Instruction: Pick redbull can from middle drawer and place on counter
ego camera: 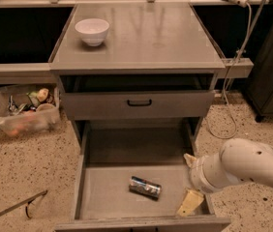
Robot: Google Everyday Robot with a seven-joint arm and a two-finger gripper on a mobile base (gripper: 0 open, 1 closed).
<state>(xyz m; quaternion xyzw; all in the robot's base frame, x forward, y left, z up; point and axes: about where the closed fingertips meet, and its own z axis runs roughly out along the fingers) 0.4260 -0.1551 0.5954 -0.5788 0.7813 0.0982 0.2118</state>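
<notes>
One camera view shows the whole scene, from above and in front of the cabinet. The drawer [105, 190] is pulled far out. The can [145, 186] lies on its side on the bare floor of it, in the front half and a little right of the centre. Its long axis runs nearly left to right, with a slight tilt, and nothing touches it.

The gripper [185, 182] is inside the drawer by the right wall, near the can but apart from it. The white arm [252, 166] reaches in from the right. The jaws stand wide apart and hold nothing: one cream finger is toward the back, the other is low near the front right corner.

Above, the surface [146, 37] on top of the cabinet carries a white bowl [92, 31] at its back left part.

The can is probably light, though it cannot be told if it is full. Its thin metal wall should be stiff enough for a grip but may dent under a hard squeeze. The skin is smooth and shiny, so it may slip, and the round body may roll away if one jaw pushes it first. The best hold seems to be across the middle of the body, one jaw on each long side.
</notes>
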